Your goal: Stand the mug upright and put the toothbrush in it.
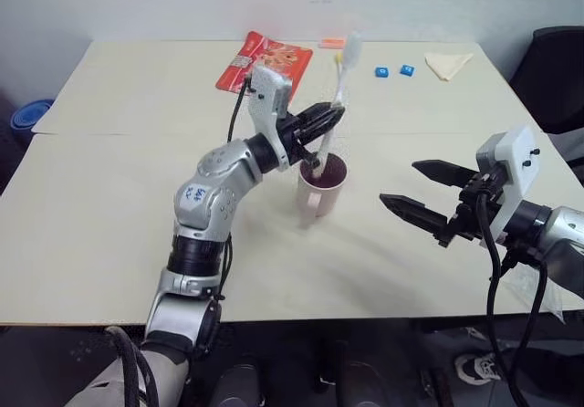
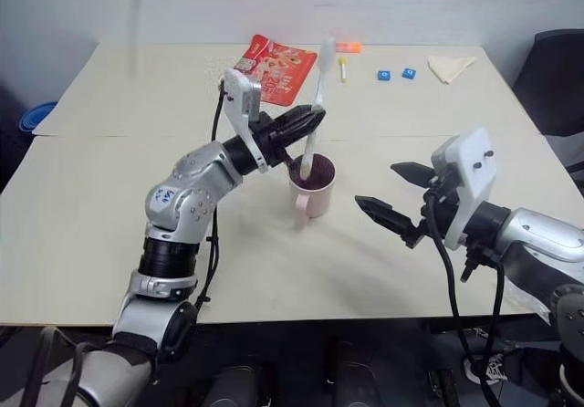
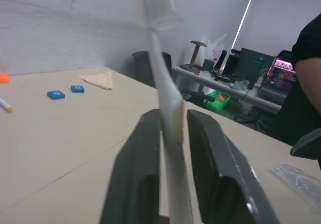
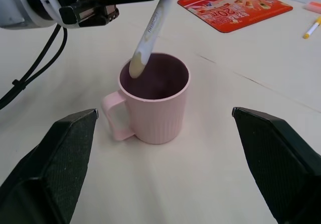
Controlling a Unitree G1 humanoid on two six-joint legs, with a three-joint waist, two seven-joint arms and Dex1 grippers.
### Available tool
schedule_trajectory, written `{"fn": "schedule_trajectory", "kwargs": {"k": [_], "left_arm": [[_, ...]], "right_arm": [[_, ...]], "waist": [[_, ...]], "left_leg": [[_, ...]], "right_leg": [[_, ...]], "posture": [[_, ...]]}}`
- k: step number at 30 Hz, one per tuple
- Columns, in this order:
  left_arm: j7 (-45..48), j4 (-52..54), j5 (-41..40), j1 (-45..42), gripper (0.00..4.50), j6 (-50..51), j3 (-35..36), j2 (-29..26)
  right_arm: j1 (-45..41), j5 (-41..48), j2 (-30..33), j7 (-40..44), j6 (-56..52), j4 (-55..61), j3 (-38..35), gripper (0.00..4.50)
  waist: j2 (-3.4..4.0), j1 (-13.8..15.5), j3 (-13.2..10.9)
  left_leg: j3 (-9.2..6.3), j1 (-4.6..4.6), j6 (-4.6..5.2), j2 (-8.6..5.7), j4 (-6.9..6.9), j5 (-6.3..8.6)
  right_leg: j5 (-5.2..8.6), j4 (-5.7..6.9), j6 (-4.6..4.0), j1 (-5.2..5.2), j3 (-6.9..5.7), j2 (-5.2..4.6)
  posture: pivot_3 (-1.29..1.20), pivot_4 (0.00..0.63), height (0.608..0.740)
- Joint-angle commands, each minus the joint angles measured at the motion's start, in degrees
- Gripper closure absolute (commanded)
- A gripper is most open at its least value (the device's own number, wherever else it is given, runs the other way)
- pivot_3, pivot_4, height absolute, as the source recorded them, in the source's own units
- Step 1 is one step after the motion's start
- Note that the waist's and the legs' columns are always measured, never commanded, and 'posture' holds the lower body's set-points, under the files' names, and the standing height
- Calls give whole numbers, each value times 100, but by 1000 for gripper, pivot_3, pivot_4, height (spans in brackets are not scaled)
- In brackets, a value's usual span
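Note:
The pale pink ribbed mug [image 1: 321, 191] stands upright in the middle of the table, handle toward me. Just behind and above its left side, my left gripper [image 1: 328, 115] is shut on the toothbrush [image 1: 343, 77]. The brush stands nearly upright, bristle head up. Its yellow handle end [image 4: 136, 66] hangs at the mug's mouth, over the dark inside. In the left wrist view both fingers [image 3: 138, 179] sit close along the brush neck [image 3: 168, 98]. To the right of the mug my right gripper [image 1: 398, 182] is open and empty, pointing at it.
A red snack packet [image 1: 265, 60], an orange bar [image 1: 332, 43] and a short yellow-white stick [image 2: 342, 67] lie at the back. Two blue blocks [image 1: 394, 71] and a beige napkin [image 1: 449, 63] lie back right. A person [image 3: 308, 58] stands by the table's near right corner.

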State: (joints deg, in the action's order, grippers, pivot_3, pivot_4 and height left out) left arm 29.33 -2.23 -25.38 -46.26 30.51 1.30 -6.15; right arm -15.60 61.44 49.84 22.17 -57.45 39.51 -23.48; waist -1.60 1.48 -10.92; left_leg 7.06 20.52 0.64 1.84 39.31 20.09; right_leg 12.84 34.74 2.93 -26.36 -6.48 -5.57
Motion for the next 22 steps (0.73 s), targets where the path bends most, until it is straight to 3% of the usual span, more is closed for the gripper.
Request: {"fn": "schedule_trajectory", "kwargs": {"k": [1, 5, 8, 11, 13, 16, 19, 22], "left_arm": [[-184, 643, -158, 151, 2577, -44, 215, -59], [-263, 1168, -469, 424, 1485, 376, 492, -353], [213, 1767, -863, 688, 650, 881, 690, -1140], [1403, 2098, -1190, 970, 650, 1141, 888, -2542], [2573, 1925, -1145, 1215, 650, 937, 1063, -3798], [3675, 1423, -833, 1496, 650, 457, 1080, -5085], [4541, 1057, -349, 1842, 650, -410, 1037, -5979], [4776, 762, -250, 1896, 650, -714, 1096, -6219]], "right_arm": [[-175, 182, 133, -21, 101, -12, -188, 0], [-267, 109, 201, 148, 159, -148, -29, 0], [-357, -69, 321, 434, 234, -387, 112, 0], [-359, -294, 623, 1013, 342, -720, 212, 0], [-343, -561, 956, 1621, 494, -1072, 322, 0], [-314, -841, 1331, 2487, 721, -1627, 445, 0], [-240, -1337, 1659, 3307, 1165, -2126, 689, 0], [-439, -1543, 1631, 3563, 1312, -2462, 854, 0]], "waist": [[0, 0, 0], [0, -12, 0], [0, -30, 0], [1, -44, 0], [1, -49, -1], [2, -42, -1], [7, 3, -4], [7, 6, -4]], "left_leg": [[-2, 1, 1, 0, 0, -1], [-3, 0, 1, 1, 0, -1], [-2, 0, 0, 5, 0, -1], [-2, -1, -1, 6, 0, -1], [-2, 1, -2, 8, -1, -1], [4, -2, -3, 4, -2, 2], [6, -3, 5, 3, -2, 7], [5, 0, 11, 3, -2, 10]], "right_leg": [[0, -1, 0, 0, -1, 0], [0, 1, 0, 0, 1, 1], [0, 2, 0, -1, 2, 4], [1, 3, -1, -2, 1, 6], [3, 0, -4, -4, -2, 10], [7, -6, -6, -7, -29, 15], [8, -32, -4, -5, -44, 10], [8, -37, -4, -5, -48, 4]], "posture": [[0, 150, 740], [0, 150, 740], [0, 150, 740], [0, 150, 740], [0, 150, 740], [0, 150, 740], [0, 150, 740], [0, 150, 740]]}}
